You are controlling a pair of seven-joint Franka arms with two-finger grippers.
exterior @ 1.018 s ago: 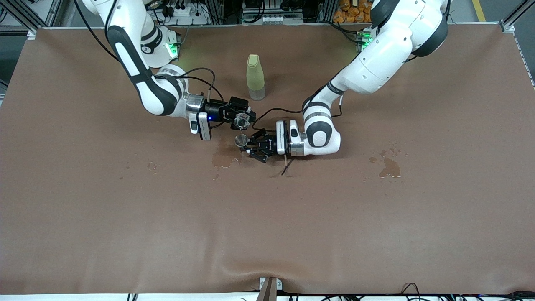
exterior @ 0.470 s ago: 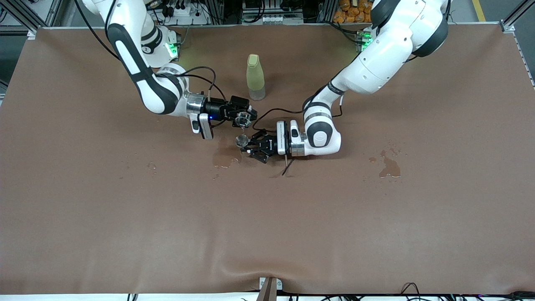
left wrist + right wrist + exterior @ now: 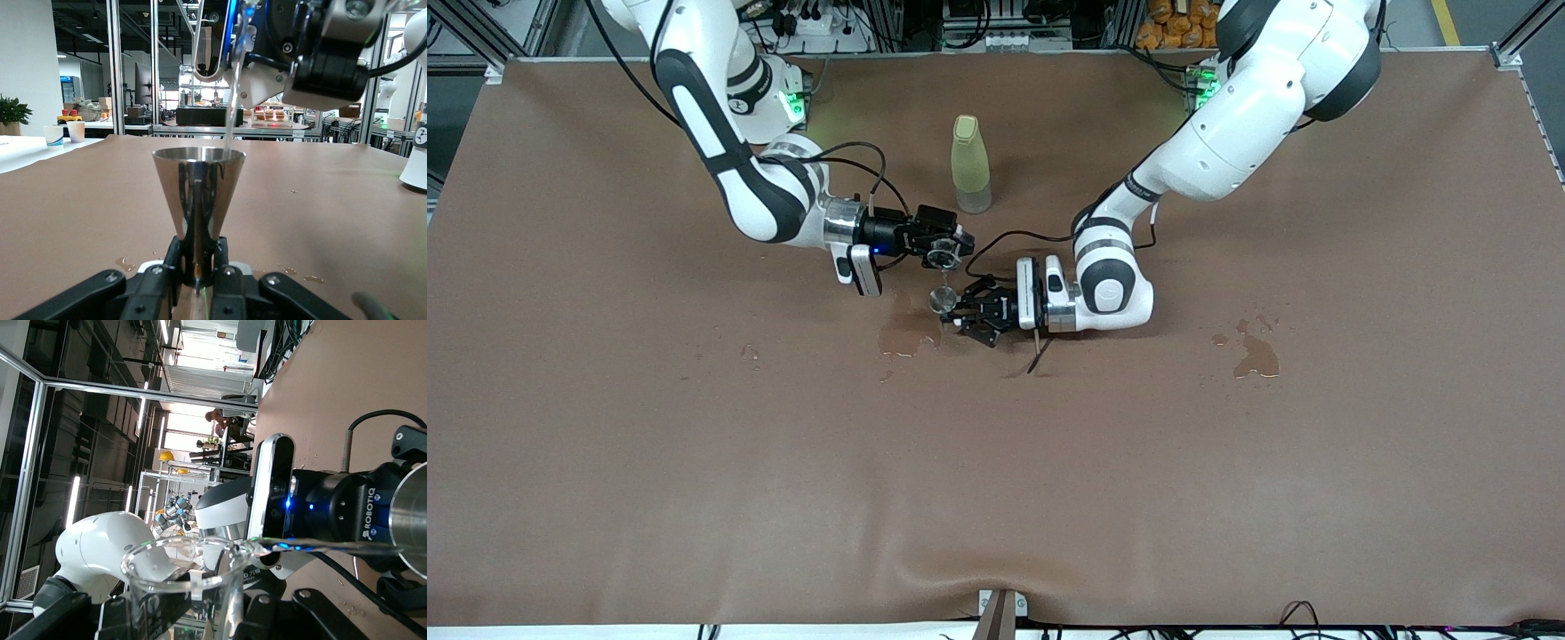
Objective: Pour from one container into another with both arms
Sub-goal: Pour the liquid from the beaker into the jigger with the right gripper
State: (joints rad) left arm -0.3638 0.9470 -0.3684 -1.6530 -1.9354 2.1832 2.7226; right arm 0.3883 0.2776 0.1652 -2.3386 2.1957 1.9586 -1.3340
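Pouring in progress; entry as follows.

Item 1, right gripper (image 3: 941,250): clamped on the glass cup (image 3: 940,258), which is tipped on its side over the jigger. In the right wrist view the cup's (image 3: 183,587) rim fills the foreground between the black fingers (image 3: 67,613), and a thin stream leaves its lip toward the jigger's (image 3: 410,520) rim.

Item 2, left gripper (image 3: 959,311): closed narrow on the waist of the silver jigger (image 3: 940,300), held upright just under the right gripper. In the left wrist view the jigger (image 3: 198,193) stands straight up from between the fingers (image 3: 163,280), upper cone open, with a stream of clear liquid (image 3: 233,80) coming down from the right gripper's (image 3: 333,50) cup onto the rim.

Item 3, wet patch (image 3: 903,338) on the brown table (image 3: 694,489): lies directly beneath both grippers, nearer the front camera. A second patch (image 3: 1256,356) lies well apart, toward the left arm's end.

Item 4, yellow-green bottle (image 3: 970,164): upright, near the right gripper, untouched by either.

Status, as a judgement: both containers picked up and aligned, done; liquid running now, mid-pour. How full the jigger is cannot be told. Remaining: emptying the cup, righting it, setting both containers down. Some liquid appears to have missed, given the puddle below.
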